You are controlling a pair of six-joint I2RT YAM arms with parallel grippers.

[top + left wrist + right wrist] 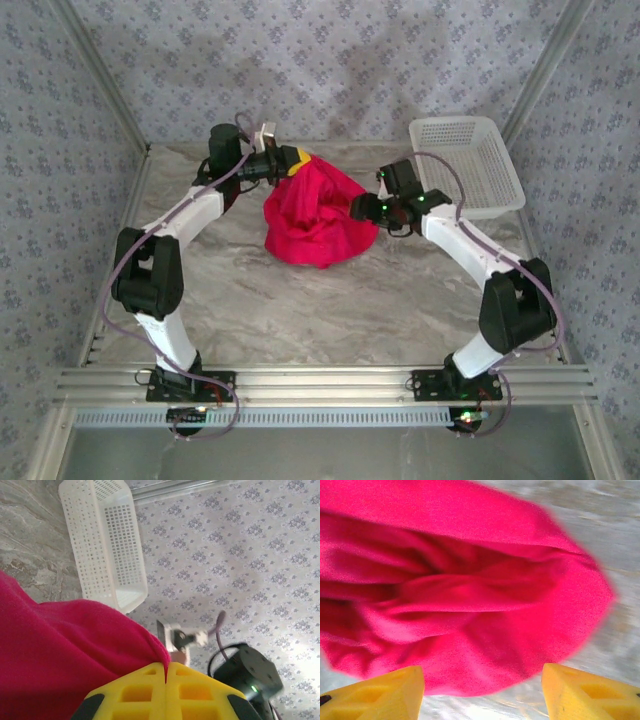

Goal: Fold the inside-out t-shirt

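Note:
The inside-out t-shirt [318,215] is a bright red bunched heap on the marble table, drawn up toward the back left. My left gripper [295,160] holds its raised top edge. In the left wrist view the yellow fingers [145,690] are pressed together, with a fold of the red cloth [65,650] pinched between them at the left gripper's tips [165,667]. My right gripper [362,208] sits at the shirt's right side. The right wrist view has that gripper [482,682] open, its jaws wide apart, and the shirt's rumpled edge [460,590] just ahead of them on the table.
A white mesh basket [470,165] stands at the back right corner, also seen in the left wrist view as the basket [107,540]. Patterned walls close in the table [300,300] on three sides. Bare marble lies in front of the shirt.

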